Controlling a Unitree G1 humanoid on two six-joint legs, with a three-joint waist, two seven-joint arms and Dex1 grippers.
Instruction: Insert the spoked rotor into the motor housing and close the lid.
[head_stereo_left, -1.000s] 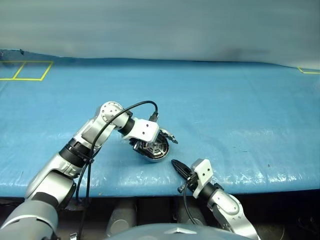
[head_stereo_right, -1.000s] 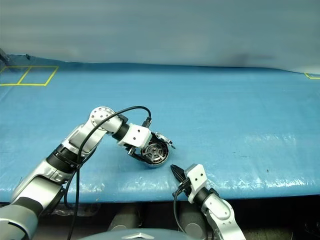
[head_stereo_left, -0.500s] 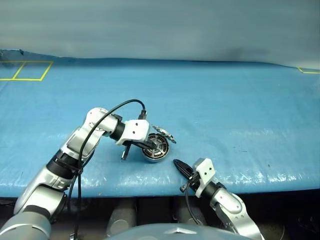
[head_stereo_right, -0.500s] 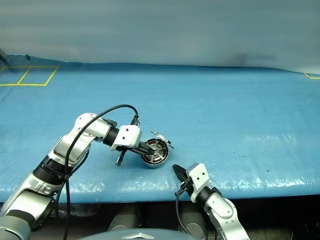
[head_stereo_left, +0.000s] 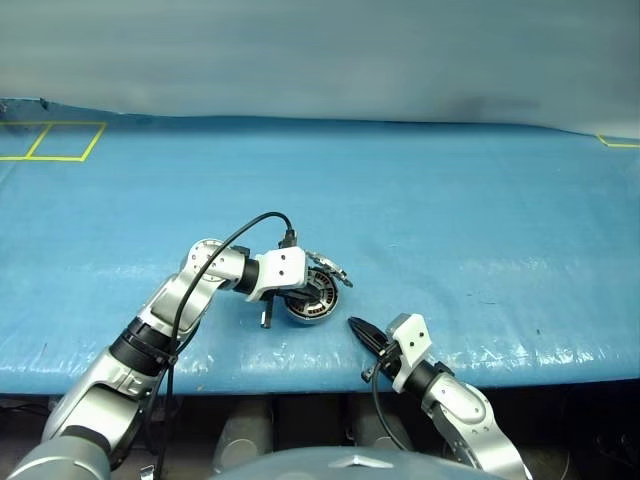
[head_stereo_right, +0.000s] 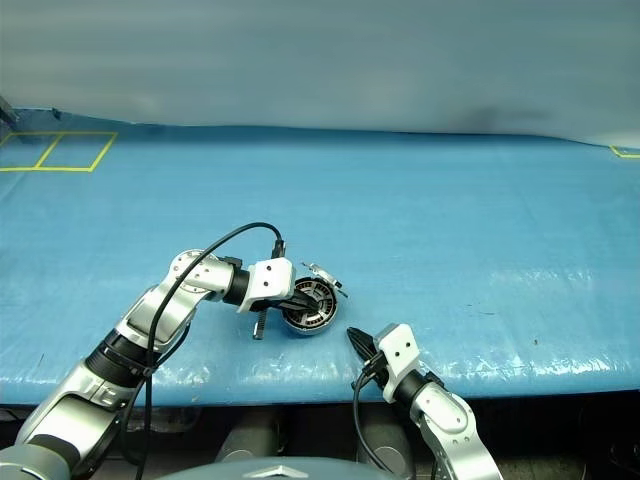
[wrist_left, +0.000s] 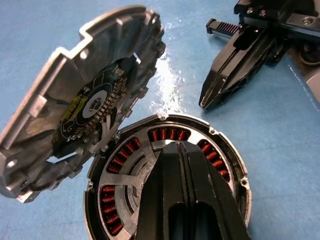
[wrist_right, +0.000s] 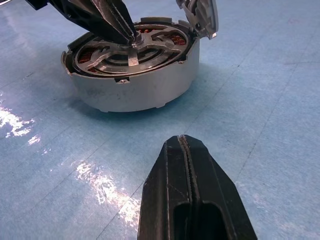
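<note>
The housing (head_stereo_left: 312, 300) sits on the blue desk (head_stereo_left: 480, 220) near its front edge, with the rotor (wrist_right: 131, 49) seated flat inside it over the copper windings and the lid (wrist_left: 82, 107) hinged open, tilted up from the far rim. The left claw (wrist_left: 181, 150), its 2 fingers pressed together and grasping nothing, has its tips on the rotor's hub. The right claw (wrist_right: 184, 145), also clenched and empty, hangs just above the desk near the housing on its front-right side, apart from it.
</note>
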